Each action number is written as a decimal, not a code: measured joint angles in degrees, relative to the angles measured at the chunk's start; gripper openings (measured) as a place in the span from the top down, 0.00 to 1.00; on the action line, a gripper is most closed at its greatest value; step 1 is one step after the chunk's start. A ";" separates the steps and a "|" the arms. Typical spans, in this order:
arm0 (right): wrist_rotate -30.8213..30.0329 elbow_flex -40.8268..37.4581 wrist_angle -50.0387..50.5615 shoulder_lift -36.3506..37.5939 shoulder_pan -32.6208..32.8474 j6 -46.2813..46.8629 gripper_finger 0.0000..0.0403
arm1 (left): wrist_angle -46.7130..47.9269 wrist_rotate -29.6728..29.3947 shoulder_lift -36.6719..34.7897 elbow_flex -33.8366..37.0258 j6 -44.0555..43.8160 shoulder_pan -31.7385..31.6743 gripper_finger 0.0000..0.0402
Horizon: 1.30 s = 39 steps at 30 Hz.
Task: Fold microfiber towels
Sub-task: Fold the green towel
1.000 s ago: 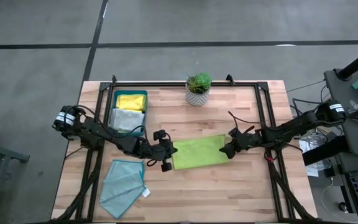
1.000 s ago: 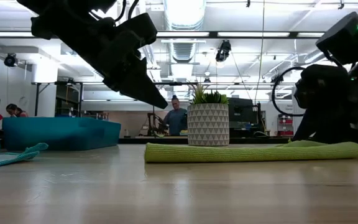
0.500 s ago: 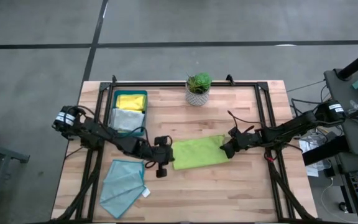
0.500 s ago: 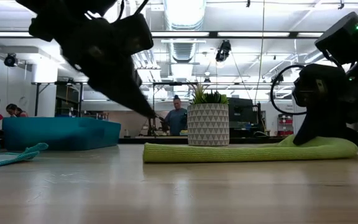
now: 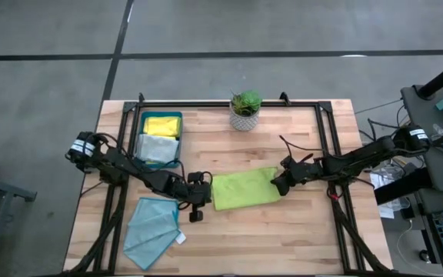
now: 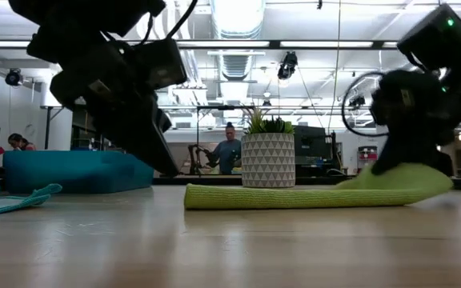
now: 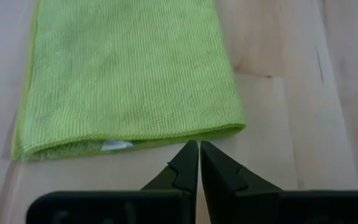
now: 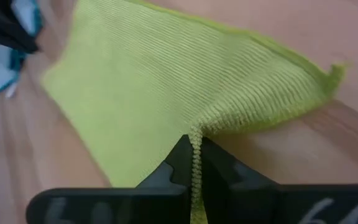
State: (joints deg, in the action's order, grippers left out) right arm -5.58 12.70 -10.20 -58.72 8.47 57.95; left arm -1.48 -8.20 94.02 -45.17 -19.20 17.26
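Observation:
A lime green towel (image 5: 243,189), folded into a long strip, lies across the middle of the table. My right gripper (image 8: 196,144) is shut on its right end, which is raised off the wood in the low view (image 6: 406,178). My left gripper (image 7: 199,148) is shut and tipped down, with its tips just short of the strip's left end (image 7: 129,134) over bare wood. A light teal towel (image 5: 152,223) lies crumpled at the front left. A yellow towel (image 5: 161,125) and a pale grey one (image 5: 157,146) lie in the tray. My right gripper pinches the lime green towel's right end (image 8: 199,127) between its two fingers, where the cloth bunches into a ridge. The fingers come slanting down from the table's right side. That end is lifted a little, and the rest of the strip (image 6: 294,196) lies flat on the table.
A dark teal tray (image 5: 177,138) stands at the back left. A potted plant (image 5: 245,110) stands at the back middle, behind the strip. Black frame rails (image 5: 325,146) run along the table's sides. Bare wood (image 5: 283,231) lies in front of the strip.
My right gripper has shut on the lime green towel's right end and raised it a little, and the rest has stayed flat. My left gripper, still shut, has drawn back off the strip's left end toward the table's left and near edges and has tipped further down.

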 joint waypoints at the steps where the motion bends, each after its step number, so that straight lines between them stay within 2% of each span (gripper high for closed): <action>1: 0.00 1.06 0.75 0.00 0.00 -0.68 0.98 | -0.36 -0.01 0.41 -0.02 0.00 0.00 0.99; 4: 0.00 5.10 6.97 0.02 0.00 -2.38 0.98 | -0.58 -0.03 1.50 -0.02 -0.05 0.02 0.99; 10: -0.80 15.65 28.10 0.00 -0.02 -4.98 0.98 | -0.79 -0.11 3.40 0.16 -0.46 0.00 0.99; 14: -2.85 22.50 41.48 0.00 -0.02 -5.75 0.98 | -3.32 -0.30 5.49 0.20 -1.46 0.00 0.99; 18: -3.95 27.77 50.61 -0.92 -0.64 -6.18 0.98 | -7.70 -1.07 7.40 0.20 -1.47 0.02 0.99; 24: -4.06 30.87 50.68 -6.21 -0.63 -6.18 0.98 | -11.08 -2.99 8.45 0.17 -1.32 -0.01 0.99; 31: -0.03 32.79 40.26 -15.72 -0.63 -9.42 0.98 | -12.11 -5.35 8.89 0.17 -1.49 -0.56 0.99; 39: 0.11 40.58 39.43 -24.81 -0.63 -12.52 0.98 | -17.14 -5.90 11.70 0.15 -1.37 -1.46 0.99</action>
State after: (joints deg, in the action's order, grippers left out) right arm -5.48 53.27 29.23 -83.52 7.84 45.43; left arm -18.62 -14.11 105.72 -45.01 -20.57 15.80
